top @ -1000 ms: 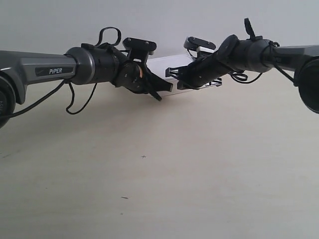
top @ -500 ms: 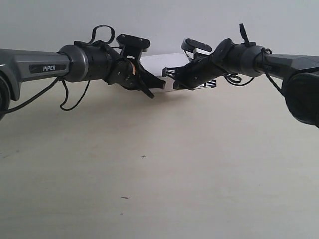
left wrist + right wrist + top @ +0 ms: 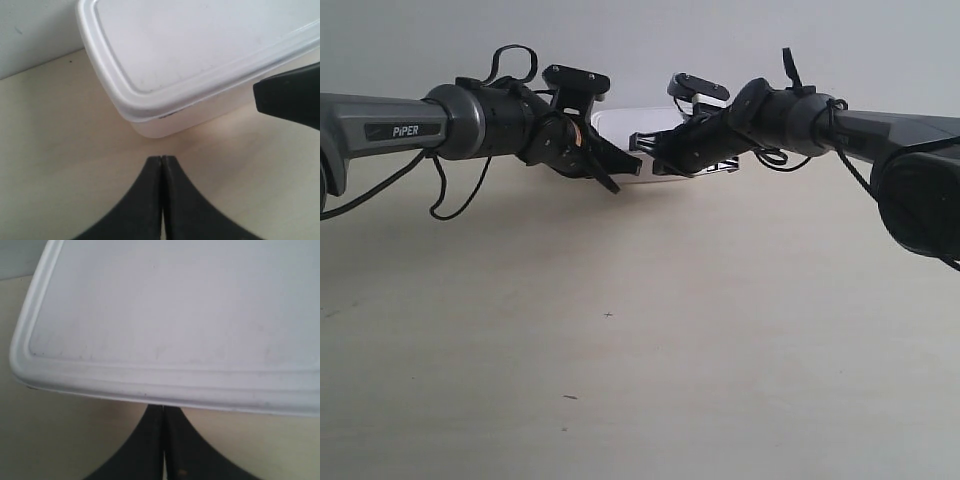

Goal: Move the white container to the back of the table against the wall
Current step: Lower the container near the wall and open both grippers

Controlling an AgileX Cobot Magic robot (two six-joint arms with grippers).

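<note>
When viewed from the near edge going back: broad, pale cream wood-grain table, with a few tiny dark marks well in front of the shallow rectangular white plastic container with rounded corners and a ridged, rimmed lid.

Closer to that container, two dark grey jointed robot arms with looping black cables: the arm at the exterior view's left, marked PiPER, and the arm at the exterior view's right. Both meeting just in front of the container and hiding much of its front.

From the left wrist camera, left gripper clenched on nothing, black fingers pressed flat together, tips just short of the container's rounded corner and not touching it.

From the right wrist camera, right gripper likewise closed tight and empty, tips passing under the container's overhanging lid rim; contact with the box wall hidden.

Farthest back, container lying flat on the table, with the plain pale grey-white wall directly behind; touching or slightly apart, cannot tell.
</note>
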